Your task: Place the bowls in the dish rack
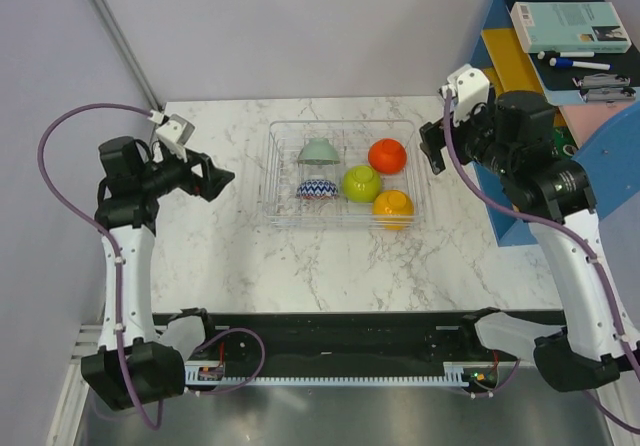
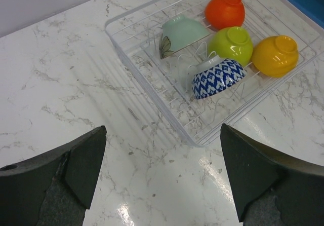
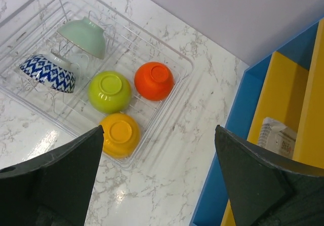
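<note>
Marble table (image 1: 240, 256) carries the dish rack (image 1: 281, 213); all five bowls (image 1: 361, 183) sit inside it. Left gripper (image 1: 213, 178) and right gripper (image 1: 433, 148) jaws apart, empty. Loading appears complete.

Dish rack (image 1: 285, 151): centre of the table (image 1: 230, 256), nearer its far edge.
Bowls (image 1: 361, 182): all five in the rack; two left, three right.
Shelf unit (image 1: 610, 156): right of the table.

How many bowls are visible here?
5, all in the dish rack: pale green bowl far left, red-orange bowl far right, zigzag bowl near left, lime bowl centre, yellow-orange bowl near right. None appears hidden.
</note>
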Robot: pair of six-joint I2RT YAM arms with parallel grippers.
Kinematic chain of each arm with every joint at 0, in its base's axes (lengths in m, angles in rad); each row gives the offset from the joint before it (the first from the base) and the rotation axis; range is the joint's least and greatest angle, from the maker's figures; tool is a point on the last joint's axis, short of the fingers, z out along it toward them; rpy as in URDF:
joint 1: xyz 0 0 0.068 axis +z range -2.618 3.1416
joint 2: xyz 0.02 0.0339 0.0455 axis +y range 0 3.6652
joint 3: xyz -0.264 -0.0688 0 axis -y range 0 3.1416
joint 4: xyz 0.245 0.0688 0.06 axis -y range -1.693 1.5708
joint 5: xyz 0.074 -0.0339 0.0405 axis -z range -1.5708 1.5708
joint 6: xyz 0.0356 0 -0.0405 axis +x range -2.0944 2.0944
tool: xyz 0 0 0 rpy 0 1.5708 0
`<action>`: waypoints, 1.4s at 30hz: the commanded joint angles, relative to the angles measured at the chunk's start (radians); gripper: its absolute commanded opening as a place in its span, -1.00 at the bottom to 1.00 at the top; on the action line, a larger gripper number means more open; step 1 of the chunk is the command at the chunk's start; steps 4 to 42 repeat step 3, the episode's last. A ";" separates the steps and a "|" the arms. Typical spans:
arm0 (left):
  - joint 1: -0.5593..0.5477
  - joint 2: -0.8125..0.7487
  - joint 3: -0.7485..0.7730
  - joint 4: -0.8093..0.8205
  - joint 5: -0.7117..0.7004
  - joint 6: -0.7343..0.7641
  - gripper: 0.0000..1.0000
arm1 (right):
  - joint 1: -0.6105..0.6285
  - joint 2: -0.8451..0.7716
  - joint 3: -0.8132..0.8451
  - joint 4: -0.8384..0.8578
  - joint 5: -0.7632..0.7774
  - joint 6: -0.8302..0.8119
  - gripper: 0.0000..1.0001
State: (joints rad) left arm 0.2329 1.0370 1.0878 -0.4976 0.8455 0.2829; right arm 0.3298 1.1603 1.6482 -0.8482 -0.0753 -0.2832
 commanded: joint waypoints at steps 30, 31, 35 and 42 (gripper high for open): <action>-0.007 -0.026 0.032 -0.018 -0.013 0.032 0.99 | -0.008 0.009 0.007 0.021 -0.003 0.018 0.95; -0.007 -0.026 0.032 -0.018 -0.013 0.032 0.99 | -0.008 0.009 0.007 0.021 -0.003 0.018 0.95; -0.007 -0.026 0.032 -0.018 -0.013 0.032 0.99 | -0.008 0.009 0.007 0.021 -0.003 0.018 0.95; -0.007 -0.026 0.032 -0.018 -0.013 0.032 0.99 | -0.008 0.009 0.007 0.021 -0.003 0.018 0.95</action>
